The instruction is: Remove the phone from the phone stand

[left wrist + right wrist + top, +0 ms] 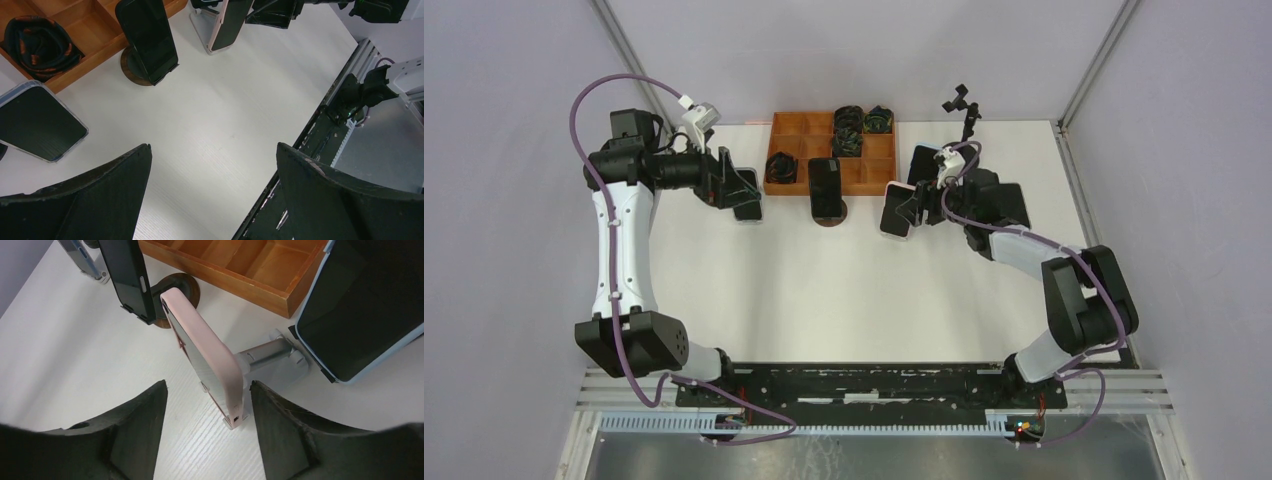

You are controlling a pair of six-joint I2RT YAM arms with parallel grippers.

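A phone in a pink case (205,355) leans on a silver stand (270,355); in the top view this phone (896,210) is right of centre. My right gripper (207,390) is open and straddles the phone's lower end, with the right finger (290,430) close beside it. A black phone (826,186) stands on a round wooden stand (131,67) at the middle. A phone in a clear case (40,125) is at the left, beside my left gripper (212,150), which is open and empty over bare table.
A wooden compartment tray (796,126) with rolled-up dark cloths (849,128) sits at the back. A phone in a blue case (355,305) stands just behind the pink one. A black clamp (965,108) stands at the back right.
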